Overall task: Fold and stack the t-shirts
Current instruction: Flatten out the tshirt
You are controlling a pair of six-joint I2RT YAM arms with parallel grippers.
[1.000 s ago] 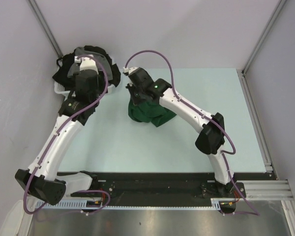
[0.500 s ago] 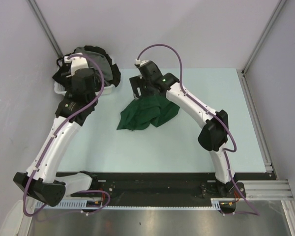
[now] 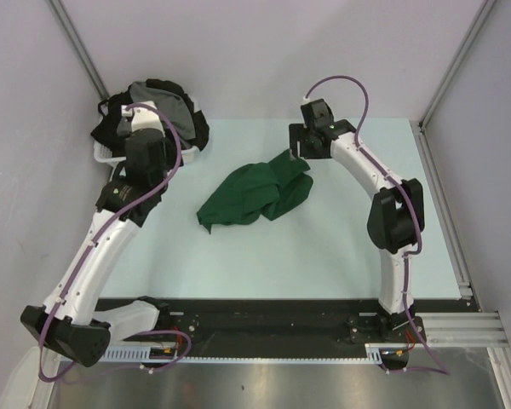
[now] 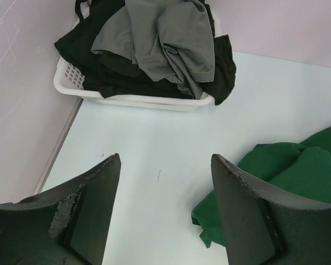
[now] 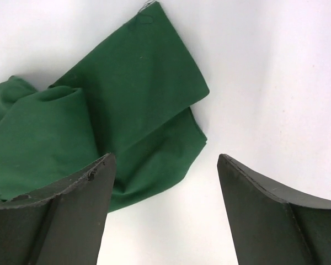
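Note:
A dark green t-shirt (image 3: 255, 194) lies crumpled in a loose heap on the pale table, held by nothing. My right gripper (image 3: 300, 145) hovers open just past the heap's far right corner; in the right wrist view green cloth (image 5: 99, 121) lies below and left of the open right gripper (image 5: 165, 157). My left gripper (image 3: 141, 129) hangs open near the basket with bare table between its fingers (image 4: 94, 210). The left wrist view shows the left gripper (image 4: 165, 157) and the green shirt (image 4: 298, 171) to its right. A grey t-shirt (image 4: 160, 38) and black t-shirts (image 4: 110, 77) fill the basket.
The white plastic basket (image 3: 105, 155) stands in the far left corner against the wall, its rim (image 4: 127, 100) facing the left gripper, black cloth hanging over its right side. Metal rails edge the table at right (image 3: 447, 213).
My right gripper has opened, let go of the green shirt and drawn back to the far right. The shirt has dropped and spread over the table. The left arm has shifted slightly.

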